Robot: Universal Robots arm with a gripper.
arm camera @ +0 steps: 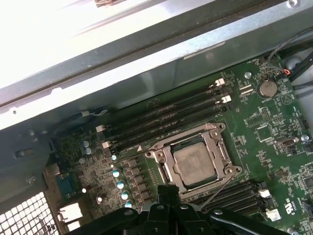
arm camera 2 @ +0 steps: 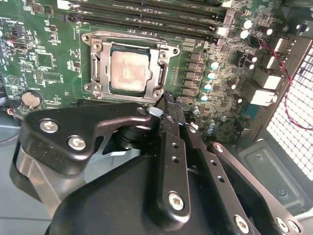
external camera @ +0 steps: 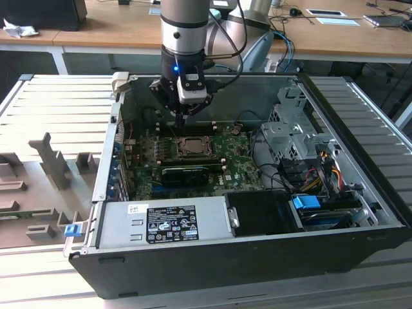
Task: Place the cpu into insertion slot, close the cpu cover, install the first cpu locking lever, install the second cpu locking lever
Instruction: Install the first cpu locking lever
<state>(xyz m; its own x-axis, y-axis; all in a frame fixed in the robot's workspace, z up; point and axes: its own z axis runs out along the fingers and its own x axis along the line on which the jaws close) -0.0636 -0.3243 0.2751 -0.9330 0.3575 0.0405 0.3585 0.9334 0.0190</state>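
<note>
Silver-grey arm [external camera: 183, 26] with blue light [external camera: 176, 69], black screw-studded end effector [arm camera 2: 168, 101].

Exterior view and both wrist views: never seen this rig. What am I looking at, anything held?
The exterior view looks from outside at one robot arm reaching into an open computer case. Both wrist views come from cameras riding on the arm, looking past its gripper at the green board. The cpu lies on that board with the cover flat around it. The gripper hangs just beside the cover, looks shut, and holds nothing I can see.
</note>
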